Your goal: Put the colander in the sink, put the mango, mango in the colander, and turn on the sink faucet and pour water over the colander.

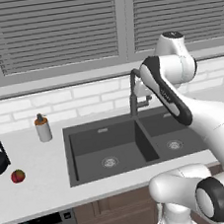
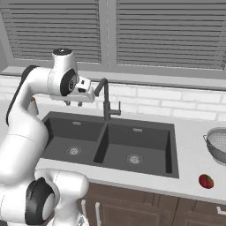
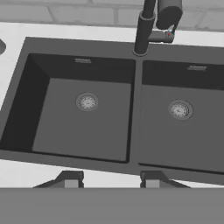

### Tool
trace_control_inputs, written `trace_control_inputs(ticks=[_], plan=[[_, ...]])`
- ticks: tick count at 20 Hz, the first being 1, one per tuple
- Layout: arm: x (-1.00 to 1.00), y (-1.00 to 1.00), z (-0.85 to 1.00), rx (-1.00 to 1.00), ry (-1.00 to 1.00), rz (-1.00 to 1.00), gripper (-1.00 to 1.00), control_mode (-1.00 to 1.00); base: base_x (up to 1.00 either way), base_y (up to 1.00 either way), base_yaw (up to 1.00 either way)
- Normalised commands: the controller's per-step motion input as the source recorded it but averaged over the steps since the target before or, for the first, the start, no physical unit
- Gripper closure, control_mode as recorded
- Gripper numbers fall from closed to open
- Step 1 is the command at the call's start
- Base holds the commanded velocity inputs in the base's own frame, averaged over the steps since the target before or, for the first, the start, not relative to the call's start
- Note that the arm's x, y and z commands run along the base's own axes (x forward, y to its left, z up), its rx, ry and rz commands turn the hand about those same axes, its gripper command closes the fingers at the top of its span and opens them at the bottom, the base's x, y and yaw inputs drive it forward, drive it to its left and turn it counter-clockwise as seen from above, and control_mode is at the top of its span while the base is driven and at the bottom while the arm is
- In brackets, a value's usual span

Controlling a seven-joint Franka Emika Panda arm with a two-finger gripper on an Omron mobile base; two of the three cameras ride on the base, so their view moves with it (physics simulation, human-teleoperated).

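**Nothing in the sink yet, hand hanging empty over the basins**

Left base view: I am seeing the arm arching over the sink (image 1: 104, 135), both basins bare. One mango (image 1: 18, 176) is lying on the counter (image 1: 43, 187) at about 9 o'clock from the sink, below the soap dispenser (image 1: 43, 128). The faucet (image 1: 134, 94) is standing at 12 o'clock behind the divider, partly hidden by my forearm.

Right base view: the gripper (image 2: 73, 103) is hovering above the left basin, just beside the faucet spout. The colander (image 2: 217, 145) is sitting on the counter at 3 o'clock from the sink, with the second mango (image 2: 206, 181) near it at 5 o'clock. My worry is the long swing towards the colander: the faucet neck is sitting right in that path and I could be clipping it.

Hand view: I am looking straight down on both drains, with the fingertips (image 3: 70, 180) standing apart at a fairly narrow gap, holding nothing. That gap is looking wide enough for the colander's thin rim, so a grab without widening would be fitting over it.
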Motion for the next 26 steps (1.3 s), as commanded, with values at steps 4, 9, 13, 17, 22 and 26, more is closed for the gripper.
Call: trace_control_inputs(ticks=[4, 9, 13, 17, 22, 26], plan=[[-0.21, 0.0, 0.0, 0.0, -0.01, 0.0, -1.0, -1.0, 0.0, 0.0, 0.0], [-0.51, -0.3, -0.02, 0.0, -0.03, -0.02, -1.0, -1.0, 0.0, 0.0, 0.0], [-0.44, -0.75, 0.0, 0.0, -0.01, 0.0, -1.0, -1.0, 0.0, 0.0, 0.0], [-0.23, -0.91, 0.0, 0.0, 0.0, 0.0, -1.0, -1.0, 0.0, 0.0, 0.0], [-0.04, -0.98, -0.02, 0.0, 0.0, 0.0, -1.0, -1.0, 0.0, 0.0, 0.0], [0.0, -1.0, -0.09, 0.0, 0.0, 0.0, -1.0, -1.0, 0.0, 0.0, 0.0]])
